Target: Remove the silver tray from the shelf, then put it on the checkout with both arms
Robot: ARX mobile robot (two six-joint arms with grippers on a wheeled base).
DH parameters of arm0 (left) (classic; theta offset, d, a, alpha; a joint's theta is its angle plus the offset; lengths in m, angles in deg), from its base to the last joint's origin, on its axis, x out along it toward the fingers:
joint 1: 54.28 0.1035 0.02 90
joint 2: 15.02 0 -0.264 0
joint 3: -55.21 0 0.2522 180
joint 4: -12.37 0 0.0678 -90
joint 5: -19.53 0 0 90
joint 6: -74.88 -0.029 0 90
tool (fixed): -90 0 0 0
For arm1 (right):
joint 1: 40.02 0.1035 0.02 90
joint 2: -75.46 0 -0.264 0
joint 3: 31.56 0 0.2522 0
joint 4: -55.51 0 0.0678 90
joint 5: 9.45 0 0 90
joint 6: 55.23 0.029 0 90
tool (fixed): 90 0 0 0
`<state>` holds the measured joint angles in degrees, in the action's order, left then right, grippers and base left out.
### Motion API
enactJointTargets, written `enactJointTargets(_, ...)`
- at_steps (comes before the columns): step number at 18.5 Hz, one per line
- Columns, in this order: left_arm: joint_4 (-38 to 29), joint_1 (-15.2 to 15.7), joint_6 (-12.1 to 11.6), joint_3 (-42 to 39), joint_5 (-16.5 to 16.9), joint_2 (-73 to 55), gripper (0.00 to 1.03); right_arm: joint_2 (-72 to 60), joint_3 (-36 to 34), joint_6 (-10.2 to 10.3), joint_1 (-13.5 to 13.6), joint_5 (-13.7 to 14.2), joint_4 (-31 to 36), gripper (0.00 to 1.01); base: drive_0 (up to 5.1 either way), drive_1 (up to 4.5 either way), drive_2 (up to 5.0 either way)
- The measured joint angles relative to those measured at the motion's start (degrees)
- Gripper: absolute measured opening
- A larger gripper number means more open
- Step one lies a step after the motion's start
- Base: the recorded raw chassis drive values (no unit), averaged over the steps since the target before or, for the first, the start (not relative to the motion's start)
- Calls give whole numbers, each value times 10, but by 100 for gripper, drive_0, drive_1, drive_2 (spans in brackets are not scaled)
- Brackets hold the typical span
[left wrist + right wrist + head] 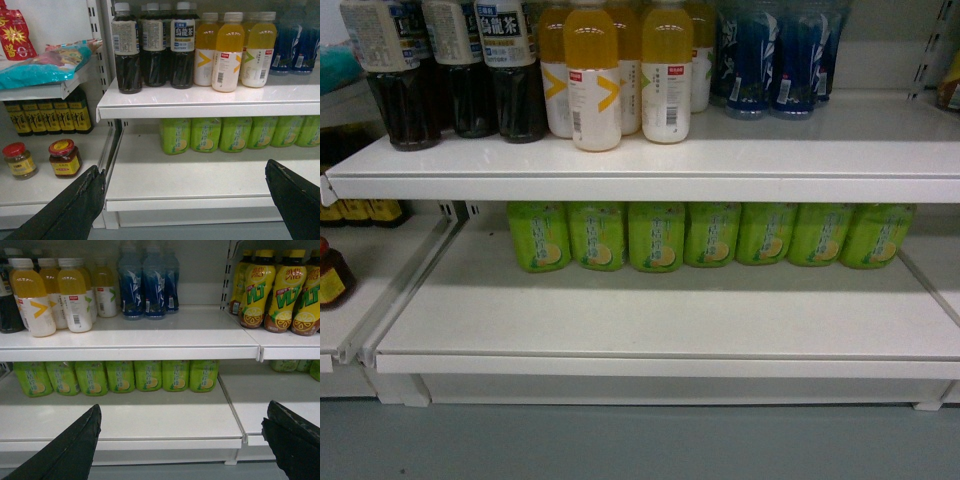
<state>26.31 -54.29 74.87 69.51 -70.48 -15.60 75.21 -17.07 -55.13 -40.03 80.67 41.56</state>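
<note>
Head view: we face a white metal shelf (650, 160) with two boards; the upper board carries dark tea bottles (450, 70), orange juice bottles (592, 80) and blue bottles (775, 60), and green bottles (655, 235) line the back of the lower board.
Silver tray: we cannot find it in any view; neither board shows a grey flat rectangle, so its place is unknown to us.
Checkout: not in sight either; grey floor (620, 440) runs below the shelf.
Left gripper (185, 200): wide apart and holding nothing, its two black fingers (80, 205) framing the lower board from the picture's bottom corners.
Right gripper (185, 440): likewise spread wide and empty, hovering in front of the lower board, clear of it.
Step in hand: we judge this the very start, the search and approach; nothing is grasped and the tray is not located.
Next move: we would need to bring the tray into view by turning the base or cameras, then set both grippers at opposite rims.
Materials: the boards are smooth painted sheet metal with folded front lips; the bottles are glossy plastic with paper labels.
Side bay: glass jars (65, 159) with red lids and a teal packet (45, 67) sit left of our bay.
</note>
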Motion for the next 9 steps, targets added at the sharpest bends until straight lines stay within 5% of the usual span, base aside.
enactJointTargets(9, 0, 0, 0, 0, 0, 0, 98, 0, 0, 0, 0, 0, 0, 98, 0, 0, 0)
